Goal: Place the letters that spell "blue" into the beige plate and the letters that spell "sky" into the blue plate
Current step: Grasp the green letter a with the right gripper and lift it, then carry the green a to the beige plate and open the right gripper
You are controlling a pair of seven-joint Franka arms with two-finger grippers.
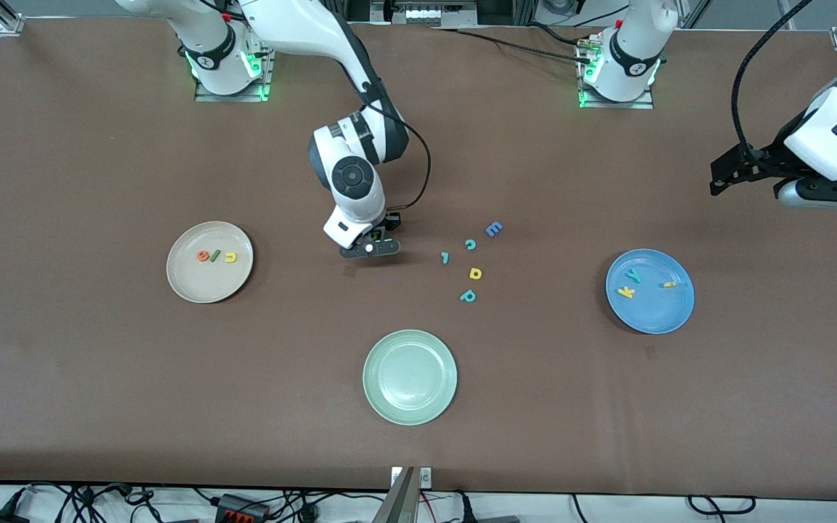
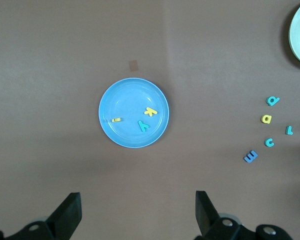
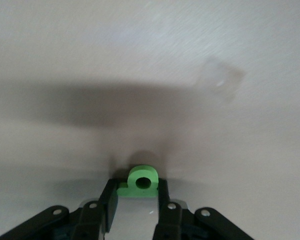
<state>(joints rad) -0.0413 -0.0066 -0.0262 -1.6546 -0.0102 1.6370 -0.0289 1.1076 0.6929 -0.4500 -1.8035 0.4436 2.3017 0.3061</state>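
While the right gripper [image 1: 369, 248] is down at the brown table [image 1: 99, 378], its two fingers [image 3: 109, 205] have closed in on the green b [image 3: 141, 182], one pad on each side of the little foam letter, which is pinched between them just above the cloth. This happens between the beige plate [image 1: 189, 287] and the loose cluster of letters, toward the robots' bases from the pale green plate [image 1: 410, 407].

In the beige plate lie the orange e [image 1: 203, 256], the dark green l [image 1: 216, 256] and the yellow u [image 1: 230, 256], in a row and close together.

The loose letters on the table beside the gripper, toward the left arm's end, are a blue capital E [image 1: 493, 229], a teal c [image 1: 470, 244], a small teal letter [image 1: 445, 257], a rounded yellow letter [image 1: 475, 273] and a teal p [image 1: 468, 296], each apart from the others.

The blue plate [image 1: 662, 316] sits toward the left arm's end of the table and holds the teal y [image 1: 633, 275], the yellow k [image 1: 626, 292] and the yellow s [image 1: 669, 285], which stands on edge near the plate's middle.

The left gripper [image 2: 137, 212] waits high over the table at its own end, well apart from the blue plate, with its fingers spread wide and nothing between them.
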